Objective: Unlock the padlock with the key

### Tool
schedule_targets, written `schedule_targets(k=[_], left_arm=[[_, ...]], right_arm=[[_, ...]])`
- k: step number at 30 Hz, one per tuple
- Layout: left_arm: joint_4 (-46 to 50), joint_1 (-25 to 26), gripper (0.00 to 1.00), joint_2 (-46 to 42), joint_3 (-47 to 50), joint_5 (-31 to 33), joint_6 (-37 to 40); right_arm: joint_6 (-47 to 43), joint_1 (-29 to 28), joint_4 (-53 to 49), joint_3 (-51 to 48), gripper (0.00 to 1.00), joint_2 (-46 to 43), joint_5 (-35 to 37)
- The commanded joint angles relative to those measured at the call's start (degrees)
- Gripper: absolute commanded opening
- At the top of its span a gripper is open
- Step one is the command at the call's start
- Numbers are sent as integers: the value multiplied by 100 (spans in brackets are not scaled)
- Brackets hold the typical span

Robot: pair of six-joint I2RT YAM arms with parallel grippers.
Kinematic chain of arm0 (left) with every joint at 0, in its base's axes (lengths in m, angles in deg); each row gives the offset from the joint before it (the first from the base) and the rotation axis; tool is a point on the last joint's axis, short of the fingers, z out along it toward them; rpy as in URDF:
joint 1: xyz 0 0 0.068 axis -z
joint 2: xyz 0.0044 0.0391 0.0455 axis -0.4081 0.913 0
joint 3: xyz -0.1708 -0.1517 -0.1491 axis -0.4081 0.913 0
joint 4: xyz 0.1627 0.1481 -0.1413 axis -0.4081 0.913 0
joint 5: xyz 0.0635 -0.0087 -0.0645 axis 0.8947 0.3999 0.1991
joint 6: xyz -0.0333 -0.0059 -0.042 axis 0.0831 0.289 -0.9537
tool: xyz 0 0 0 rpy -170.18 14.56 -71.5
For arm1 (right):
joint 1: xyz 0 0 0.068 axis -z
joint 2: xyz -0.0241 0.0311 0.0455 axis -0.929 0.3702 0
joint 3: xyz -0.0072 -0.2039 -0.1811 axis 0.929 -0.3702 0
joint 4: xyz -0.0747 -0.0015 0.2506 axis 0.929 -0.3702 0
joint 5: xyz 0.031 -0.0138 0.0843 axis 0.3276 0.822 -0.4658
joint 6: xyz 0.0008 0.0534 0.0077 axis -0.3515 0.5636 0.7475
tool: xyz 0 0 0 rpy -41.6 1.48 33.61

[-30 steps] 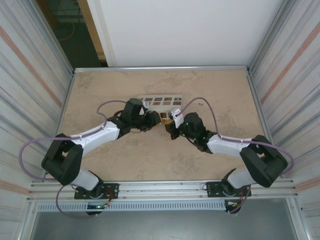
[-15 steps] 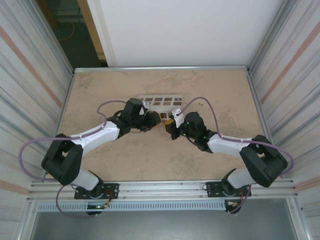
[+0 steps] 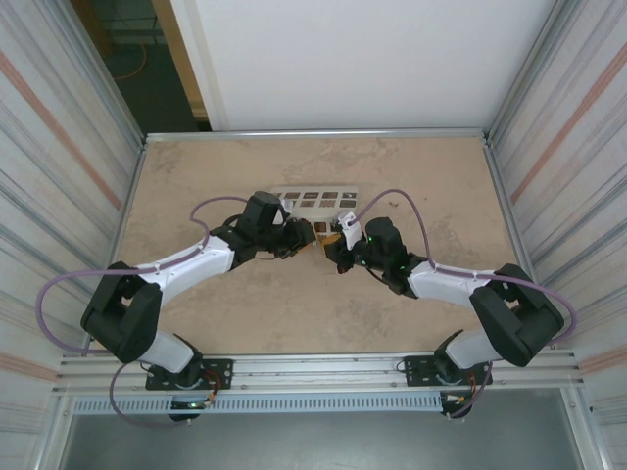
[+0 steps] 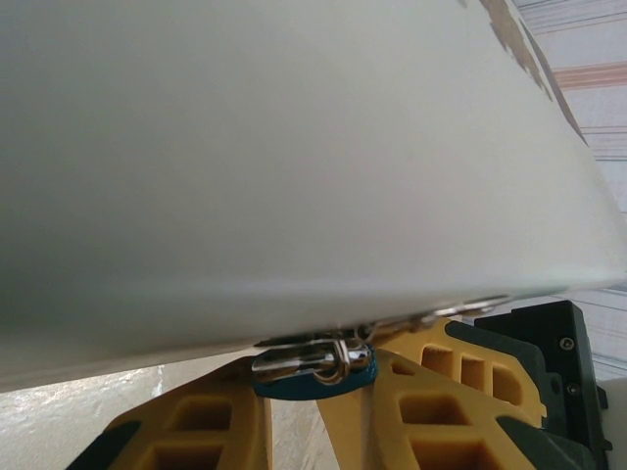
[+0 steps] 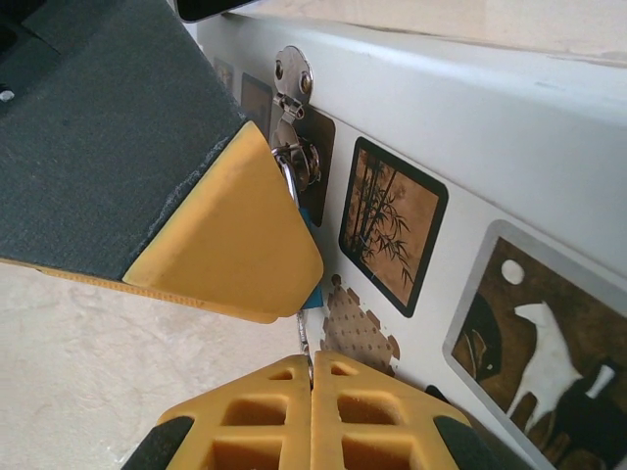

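White box [image 3: 313, 199], one, mostly cut off up close. Against its tiled side the left gripper [image 4: 313, 392] clamps the one blue padlock [image 4: 294, 384], half hidden; just beside, the right gripper [image 5: 312, 370] pinches shut on one sliver-thin key [image 5: 305, 341].

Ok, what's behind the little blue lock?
The white box with picture tiles, right behind the padlock, which hangs at its silvery latch. The left gripper has yellow fingers around the padlock, hiding the box wall right there.
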State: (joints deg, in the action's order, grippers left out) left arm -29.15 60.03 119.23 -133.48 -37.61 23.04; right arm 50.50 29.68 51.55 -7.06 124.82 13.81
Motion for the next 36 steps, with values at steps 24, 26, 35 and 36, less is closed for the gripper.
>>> schedule_targets(k=[24,26,35,36], left_arm=[[-135,281,15,33,19,-456,-81],[-153,315,15,33,15,-451,-63],[-400,352,15,-28,164,-541,-160],[-408,363,15,-37,168,-546,-147]], right_arm=[[867,-399,78,586,0,-287,133],[899,-361,246,552,0,-245,55],[1265,65,1211,473,0,-7,-1119],[1274,93,1208,503,0,20,-1217]])
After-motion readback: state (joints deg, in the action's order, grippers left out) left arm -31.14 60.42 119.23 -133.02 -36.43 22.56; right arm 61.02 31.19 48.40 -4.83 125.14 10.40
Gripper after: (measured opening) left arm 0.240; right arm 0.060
